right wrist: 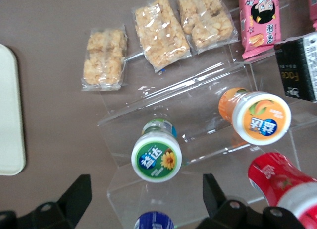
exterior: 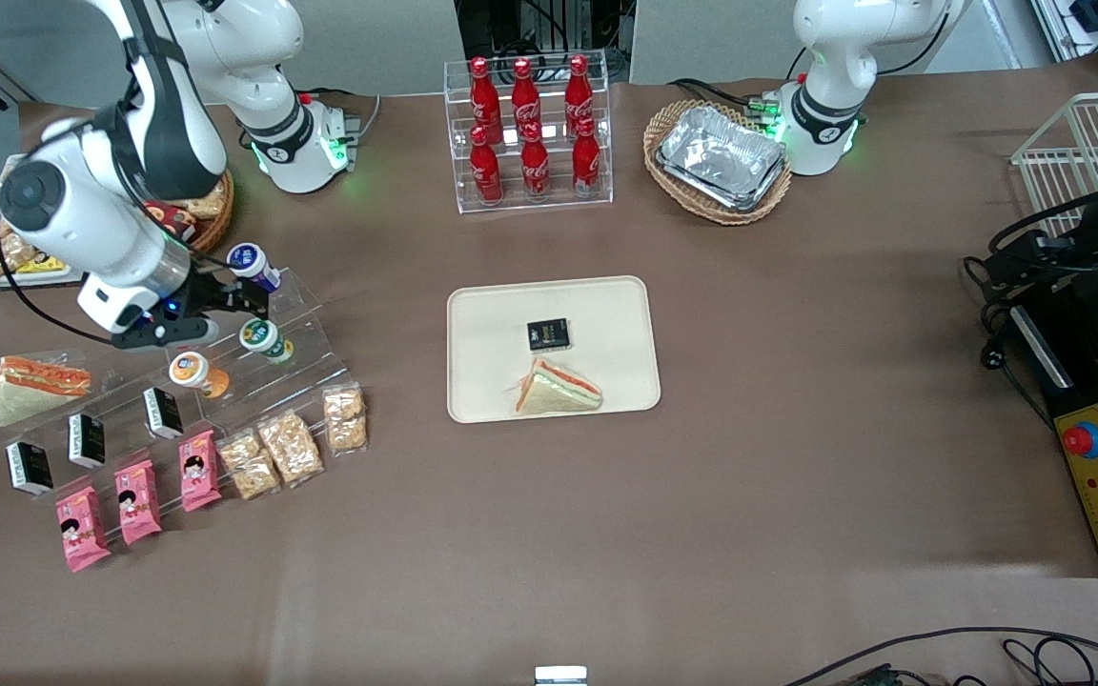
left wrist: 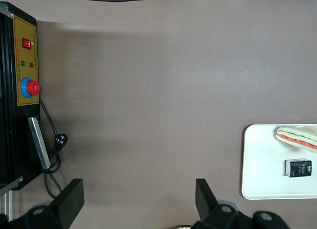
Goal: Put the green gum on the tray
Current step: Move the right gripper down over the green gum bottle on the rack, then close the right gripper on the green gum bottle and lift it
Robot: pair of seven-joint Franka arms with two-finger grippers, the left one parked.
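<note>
The gripper [right wrist: 143, 197] hovers with fingers spread apart, empty, directly above the green gum [right wrist: 156, 157]. The bottle stands on the clear stepped rack [exterior: 254, 367], lid facing the gripper, between the fingers' line; the tray [exterior: 606, 314] lies well apart

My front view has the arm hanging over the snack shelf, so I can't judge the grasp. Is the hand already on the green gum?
Observer: No. The right wrist view shows the hand open, with the green gum still well below its fingertips, untouched.
Operator: Is anything crowding it there?
Observer: A red-capped bottle sits close to one finger, beside the orange-lidded bottle.
Operator: And the blue one?
Observer: The top of the blue-lidded bottle shows between the fingers, nearer the hand than the green gum.
</note>
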